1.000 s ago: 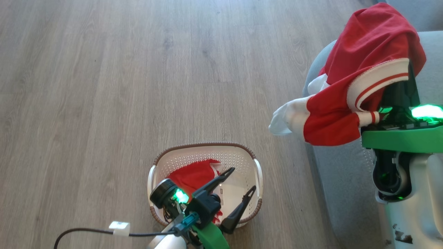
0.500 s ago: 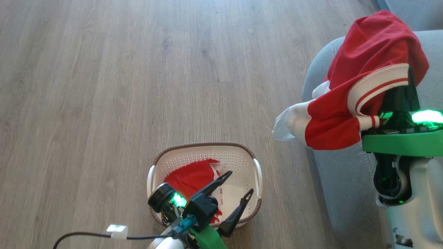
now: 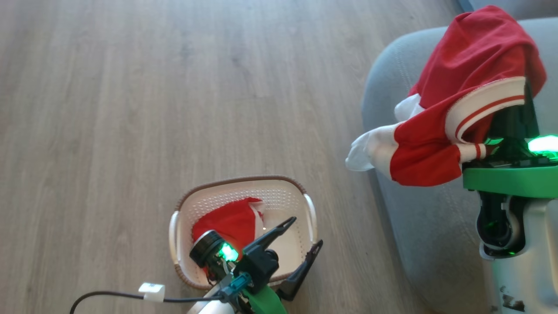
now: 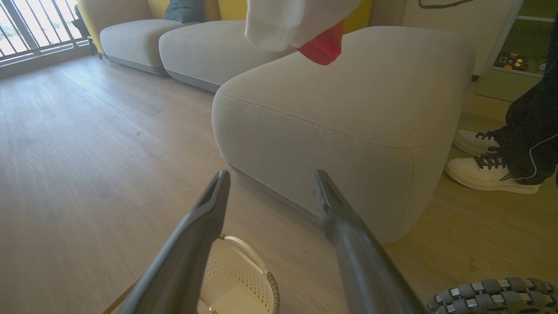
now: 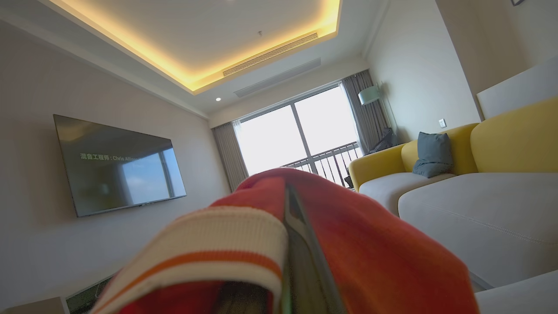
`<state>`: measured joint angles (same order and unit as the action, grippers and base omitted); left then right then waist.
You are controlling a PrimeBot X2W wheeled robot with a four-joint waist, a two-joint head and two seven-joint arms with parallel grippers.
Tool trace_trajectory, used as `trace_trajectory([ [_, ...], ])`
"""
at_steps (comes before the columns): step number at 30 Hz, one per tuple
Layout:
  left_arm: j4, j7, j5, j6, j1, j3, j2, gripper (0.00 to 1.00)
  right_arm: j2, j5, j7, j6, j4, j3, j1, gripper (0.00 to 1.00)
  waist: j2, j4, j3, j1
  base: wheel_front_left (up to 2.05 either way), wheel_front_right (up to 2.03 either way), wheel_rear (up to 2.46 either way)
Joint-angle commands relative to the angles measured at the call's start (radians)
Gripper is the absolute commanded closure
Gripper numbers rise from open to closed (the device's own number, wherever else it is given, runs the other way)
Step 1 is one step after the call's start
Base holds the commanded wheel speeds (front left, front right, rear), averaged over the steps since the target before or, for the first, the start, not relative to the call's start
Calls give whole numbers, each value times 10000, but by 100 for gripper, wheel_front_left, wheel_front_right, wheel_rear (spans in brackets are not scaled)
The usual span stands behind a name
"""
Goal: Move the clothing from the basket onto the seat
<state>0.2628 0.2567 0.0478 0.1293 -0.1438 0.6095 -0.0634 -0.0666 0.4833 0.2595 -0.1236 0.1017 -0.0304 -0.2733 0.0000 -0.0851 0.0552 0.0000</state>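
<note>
Head view: the held garment (image 3: 471, 56) is seen draped over the right end effector (image 3: 518, 117), whose fingers are pressed together on the red fabric near the striped cuff. In the right wrist view the cloth is bunched around the closed finger pair. This garment is carried above the near rounded corner of the seat (image 3: 418, 226), and its white sleeve hangs out past the seat's edge, over the floor (image 3: 130, 109). The second garment (image 3: 226, 222) is left lying in the basket (image 3: 244, 181), which stands on the floor near the seat. The left end effector (image 3: 306, 232) is held over the basket with its fingers spread wide and nothing between them.

The step in hand is judged to be the placing of the held garment. It is best done if the load is carried further inward over the cushion first, so that the dangling sleeve is brought over upholstery. The garment should then be lowered until it is borne by the seat, and only then released. Because cloth is draped over the fingers, a slow withdrawal back and upward is advised, so that the cuff is not dragged off the rounded corner.
</note>
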Motion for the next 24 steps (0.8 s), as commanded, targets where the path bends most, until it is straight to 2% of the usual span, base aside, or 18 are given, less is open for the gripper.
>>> trace_trajectory([
  [1, -324, 51, -65, 12, -493, -273, -18, 0, -61, -83, 23, -71, 435, 166, -349, 100, 0, -217, 107, 0, 0, 0, 0],
  [24, -254, 51, -105, 13, -1292, 1, -235, 0, 22, -46, 23, -71, 726, -913, -381, 100, 0, -3626, 1015, 0, 0, 0, 0],
])
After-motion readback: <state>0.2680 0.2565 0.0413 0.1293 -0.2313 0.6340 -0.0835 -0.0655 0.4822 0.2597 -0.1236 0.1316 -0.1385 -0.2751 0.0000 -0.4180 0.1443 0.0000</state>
